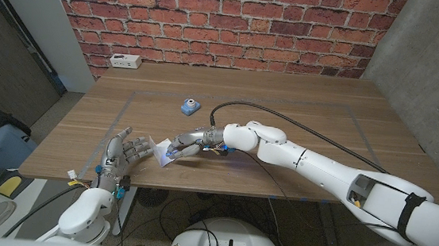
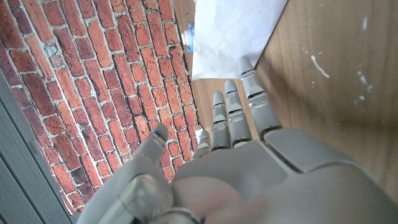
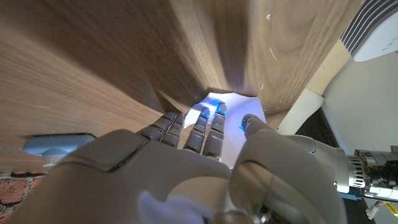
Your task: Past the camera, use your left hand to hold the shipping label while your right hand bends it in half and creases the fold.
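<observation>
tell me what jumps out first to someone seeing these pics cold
Two robot hands meet over a white shipping label near the table's front edge: the right hand has its fingers on the paper, and the left hand reaches toward it from the other side. Further back on the wooden table sits a small blue camera, before a red brick wall.

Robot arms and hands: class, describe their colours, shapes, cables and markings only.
Both arms have smooth, rounded white shells. The right arm has a grey panel, a dark band and a black cable alongside. The left hand and right hand are metallic grey, with jointed fingers and blue fingertip accents.
</observation>
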You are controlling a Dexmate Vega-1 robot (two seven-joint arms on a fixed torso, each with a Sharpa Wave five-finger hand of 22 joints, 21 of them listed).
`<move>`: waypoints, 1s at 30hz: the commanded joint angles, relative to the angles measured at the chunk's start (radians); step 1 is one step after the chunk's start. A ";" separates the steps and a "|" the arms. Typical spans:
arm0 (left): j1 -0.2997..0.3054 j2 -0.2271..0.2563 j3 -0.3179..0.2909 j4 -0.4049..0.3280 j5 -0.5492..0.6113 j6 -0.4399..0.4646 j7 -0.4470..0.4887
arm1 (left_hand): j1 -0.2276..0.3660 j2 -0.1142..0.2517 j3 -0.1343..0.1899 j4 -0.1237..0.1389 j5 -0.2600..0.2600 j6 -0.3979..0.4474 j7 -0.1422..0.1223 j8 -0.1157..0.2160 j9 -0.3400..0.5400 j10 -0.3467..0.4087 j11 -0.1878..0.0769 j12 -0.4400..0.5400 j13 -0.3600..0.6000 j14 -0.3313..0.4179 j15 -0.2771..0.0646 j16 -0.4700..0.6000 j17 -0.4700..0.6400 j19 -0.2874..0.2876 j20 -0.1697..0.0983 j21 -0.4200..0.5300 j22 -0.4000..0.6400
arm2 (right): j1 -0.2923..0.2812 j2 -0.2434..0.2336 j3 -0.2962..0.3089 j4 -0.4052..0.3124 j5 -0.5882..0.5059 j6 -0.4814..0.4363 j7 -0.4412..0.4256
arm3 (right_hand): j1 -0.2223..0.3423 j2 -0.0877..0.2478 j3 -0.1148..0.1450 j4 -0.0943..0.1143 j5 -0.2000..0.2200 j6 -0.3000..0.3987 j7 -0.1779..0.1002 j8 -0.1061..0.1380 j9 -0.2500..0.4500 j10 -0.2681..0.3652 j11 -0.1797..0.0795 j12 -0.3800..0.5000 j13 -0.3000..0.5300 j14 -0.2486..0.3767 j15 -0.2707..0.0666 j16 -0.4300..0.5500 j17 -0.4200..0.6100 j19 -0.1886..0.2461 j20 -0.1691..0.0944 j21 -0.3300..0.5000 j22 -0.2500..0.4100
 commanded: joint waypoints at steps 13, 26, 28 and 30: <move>0.035 0.084 -0.006 -0.090 -0.321 0.144 0.031 | -0.024 0.002 -0.034 0.043 0.004 0.453 0.215 0.201 0.059 0.104 0.002 0.031 0.008 0.110 0.030 0.005 0.002 0.112 0.018 0.002 0.000 | -0.013 -0.016 0.014 -0.023 0.010 -0.005 -0.002 | -0.008 0.007 -0.001 -0.005 0.006 0.010 0.005 -0.003 0.005 0.010 -0.002 -0.005 0.002 0.008 -0.059 0.013 0.002 0.003 0.001 0.005 0.002; -0.015 0.281 -0.030 -0.093 -0.194 0.293 -0.039 | -0.011 -0.001 -0.086 0.044 0.007 0.494 0.214 0.005 -0.085 -0.030 -0.001 -0.014 -0.085 -0.086 0.007 -0.009 0.001 -0.065 0.004 -0.028 -0.001 | -0.028 -0.033 0.026 -0.046 0.021 -0.002 -0.004 | -0.012 0.000 -0.006 -0.006 0.005 0.011 0.007 -0.003 0.005 0.010 0.008 -0.006 0.002 0.011 -0.055 0.014 0.001 0.004 0.004 0.005 0.002; -0.030 0.268 -0.024 -0.078 -0.211 0.277 -0.073 | -0.006 0.000 -0.084 0.040 0.007 0.459 0.213 -0.002 -0.087 -0.067 -0.001 -0.020 -0.092 -0.119 0.001 -0.010 0.000 -0.078 0.005 -0.026 -0.002 | -0.031 -0.035 0.028 -0.050 0.023 -0.003 -0.006 | -0.012 -0.001 -0.006 -0.006 0.005 0.011 0.007 -0.003 0.005 0.010 0.008 -0.006 0.002 0.011 -0.056 0.014 0.000 0.005 0.005 0.005 0.002; -0.045 0.246 -0.020 -0.060 -0.249 0.256 -0.115 | 0.002 -0.002 -0.082 0.032 0.007 0.417 0.213 -0.008 -0.090 -0.100 -0.001 -0.024 -0.098 -0.139 -0.006 -0.010 -0.003 -0.075 0.000 -0.023 -0.003 | -0.035 -0.039 0.031 -0.054 0.020 -0.004 -0.011 | -0.012 -0.001 -0.006 -0.007 0.005 0.011 0.008 -0.003 0.005 0.010 0.009 -0.006 0.002 0.011 -0.056 0.014 0.000 0.005 0.006 0.005 0.002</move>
